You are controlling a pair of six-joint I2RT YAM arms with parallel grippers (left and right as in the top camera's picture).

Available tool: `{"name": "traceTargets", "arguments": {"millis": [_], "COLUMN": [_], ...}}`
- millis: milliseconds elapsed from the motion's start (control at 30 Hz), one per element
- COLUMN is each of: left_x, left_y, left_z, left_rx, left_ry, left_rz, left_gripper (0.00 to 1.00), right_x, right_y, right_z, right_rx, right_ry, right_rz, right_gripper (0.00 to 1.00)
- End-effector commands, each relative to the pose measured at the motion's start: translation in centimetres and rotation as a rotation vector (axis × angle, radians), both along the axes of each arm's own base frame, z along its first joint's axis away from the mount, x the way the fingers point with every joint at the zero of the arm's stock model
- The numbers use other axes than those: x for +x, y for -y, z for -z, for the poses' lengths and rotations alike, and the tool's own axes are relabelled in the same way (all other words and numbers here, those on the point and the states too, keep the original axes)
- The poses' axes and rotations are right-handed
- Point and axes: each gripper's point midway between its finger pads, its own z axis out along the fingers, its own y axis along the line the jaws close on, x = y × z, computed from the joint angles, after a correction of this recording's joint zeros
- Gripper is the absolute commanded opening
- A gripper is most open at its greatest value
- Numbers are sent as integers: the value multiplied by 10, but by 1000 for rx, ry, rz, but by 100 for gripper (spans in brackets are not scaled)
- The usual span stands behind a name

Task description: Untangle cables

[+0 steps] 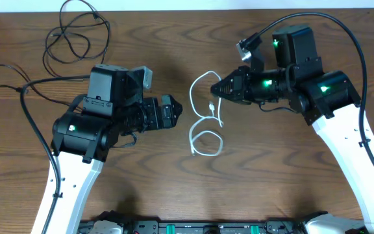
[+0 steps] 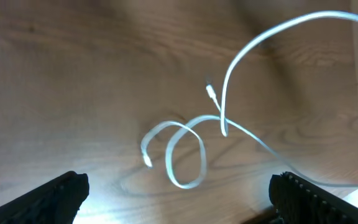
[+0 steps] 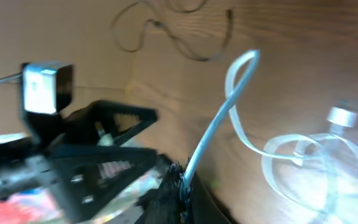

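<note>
Well, the thin white cable (image 2: 224,106) looks light and floppy, so it is likely best held near a plug end. It lies curled between both jaws, its length running across them. The right jaws are pinched on its raised part. The left jaws gape wide, holding nothing, over the brown wooden desk (image 1: 271,185).

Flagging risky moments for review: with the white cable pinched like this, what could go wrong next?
The right hand pinches the white cable with just its fingertips, so a pull might slip it free. The cable's loop crosses itself on the table; lifting could cinch it into a knot. The open left hand pins nothing down.
</note>
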Motion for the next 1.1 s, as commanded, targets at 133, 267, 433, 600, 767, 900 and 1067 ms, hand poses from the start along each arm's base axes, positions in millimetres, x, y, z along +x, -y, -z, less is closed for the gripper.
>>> {"name": "traceTargets", "arguments": {"millis": [133,267,433,600,767,900,1067], "left_x": [2,-8,-3,6,18,26,29], "left_y": [9,26,27,29,32,34,35], "left_z": [-3,-8,0,13,13,6,4], "left_rx": [-11,-90,-86,-74,-72,-79,-83], "left_ry": [51,42,16,-12,28,75,90], "left_rz": [82,188,187,196,204,206,206], "left_gripper": [98,98,98,98,98,91,79], "right_x": [-21,-19,-18,-16,-20,-24,-25], "right_y": [-21,-25,-32,-37,-38,-41,-42], "right_z": [-31,-37,-45,-62,-66,-66,-65], "right_rx": [156,181,212,277,295,297,295], "right_ry": [-56,-62,-77,-94,-101,-106,-108], "right_rz": [-109,-101,-93,-97,-119,-135,-137], "right_gripper": [1,1,1,1,1,1,1]}}
